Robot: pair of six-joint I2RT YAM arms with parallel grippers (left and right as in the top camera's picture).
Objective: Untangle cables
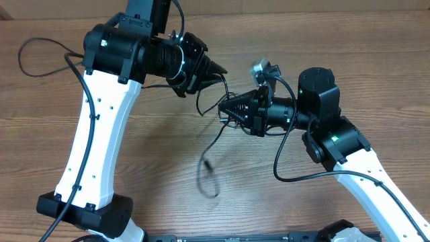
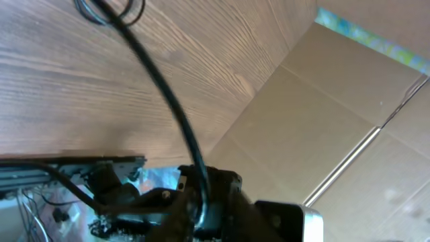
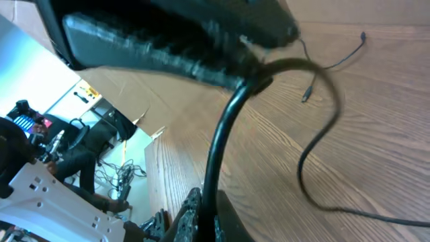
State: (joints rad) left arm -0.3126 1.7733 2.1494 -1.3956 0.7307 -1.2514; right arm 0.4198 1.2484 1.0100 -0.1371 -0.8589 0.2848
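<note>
Two robot claws work a thin black cable tangle between them over a wooden surface.

The right claw [image 1: 227, 109] is pinched shut on the cables [image 1: 207, 163], gripping a thin black strand at its tip, probably to anchor one side of the knot. From there a short strand loops up toward the left claw [image 1: 216, 69], which sits near, up and to the left. Its tips look close together, but I cannot tell whether it grips a strand. Another strand trails down from the right claw to a loose end and a blurred loop over the surface [image 1: 161, 161], probably dangling free. The claws sit near each other, apparently so one holds while the other pulls a strand loose.
</note>
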